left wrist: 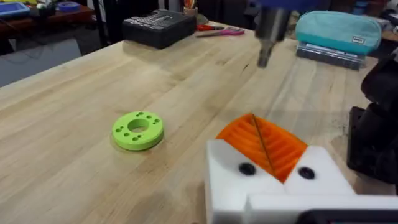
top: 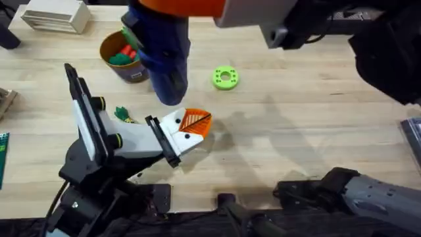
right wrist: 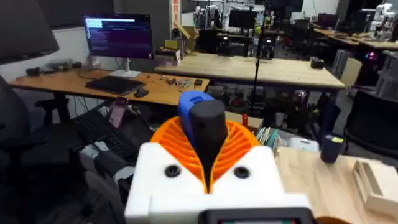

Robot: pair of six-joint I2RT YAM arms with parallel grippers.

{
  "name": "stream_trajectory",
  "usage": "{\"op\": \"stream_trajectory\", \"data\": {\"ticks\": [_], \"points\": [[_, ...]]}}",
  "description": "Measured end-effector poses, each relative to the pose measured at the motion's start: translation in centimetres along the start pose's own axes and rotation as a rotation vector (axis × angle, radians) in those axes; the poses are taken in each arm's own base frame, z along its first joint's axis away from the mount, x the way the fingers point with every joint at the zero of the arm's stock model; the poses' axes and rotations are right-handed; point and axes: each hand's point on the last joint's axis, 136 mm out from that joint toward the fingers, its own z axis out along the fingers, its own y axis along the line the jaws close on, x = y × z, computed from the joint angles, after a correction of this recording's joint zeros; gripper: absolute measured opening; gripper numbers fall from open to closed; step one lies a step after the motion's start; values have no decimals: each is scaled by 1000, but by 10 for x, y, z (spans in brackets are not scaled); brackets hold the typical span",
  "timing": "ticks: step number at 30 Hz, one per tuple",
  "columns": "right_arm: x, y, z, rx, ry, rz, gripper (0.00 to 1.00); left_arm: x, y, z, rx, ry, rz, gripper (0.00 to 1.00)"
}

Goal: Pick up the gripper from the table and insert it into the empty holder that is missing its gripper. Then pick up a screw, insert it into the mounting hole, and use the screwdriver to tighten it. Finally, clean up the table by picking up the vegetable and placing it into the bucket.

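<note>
My left gripper (top: 197, 126) lies low over the table's middle, shut, its two orange ribbed pads (left wrist: 273, 146) pressed together with nothing between them. The orange gripper piece (top: 196, 121) sits on the white holder (left wrist: 273, 186), whose face shows two dark mounting holes (left wrist: 247, 168). My right gripper (right wrist: 208, 149) is raised close under the overhead camera and is shut on the blue-handled screwdriver (top: 166, 56). The screwdriver's dark tip (left wrist: 263, 57) hangs above and just beyond the left fingers. The dark green vegetable (top: 122, 114) lies on the table beside the left arm. A screw is out of view.
The bucket (top: 112, 47) at the back left holds red and green toys. A lime green ring (top: 225, 78) lies right of the screwdriver. A white slatted box (top: 56, 16) sits at the far left corner. A black box (left wrist: 158, 28) and a teal pouch (left wrist: 339, 31) stand farther off.
</note>
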Motion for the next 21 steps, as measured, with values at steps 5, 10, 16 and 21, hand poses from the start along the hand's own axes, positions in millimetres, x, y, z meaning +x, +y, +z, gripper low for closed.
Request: {"op": "stream_trajectory", "data": {"ticks": [5,10,16,21], "points": [[16,-26,-23,91,59,66,31,0,0,0,0,0,0,6],[61,-82,-86,372,191,193,31,0,0,0,0,0,0,6],[132,-126,-181,778,541,119,31,0,0,0,0,0,0,6],[181,-135,-244,896,988,-83,31,0,0,0,0,0,0,6]]}}
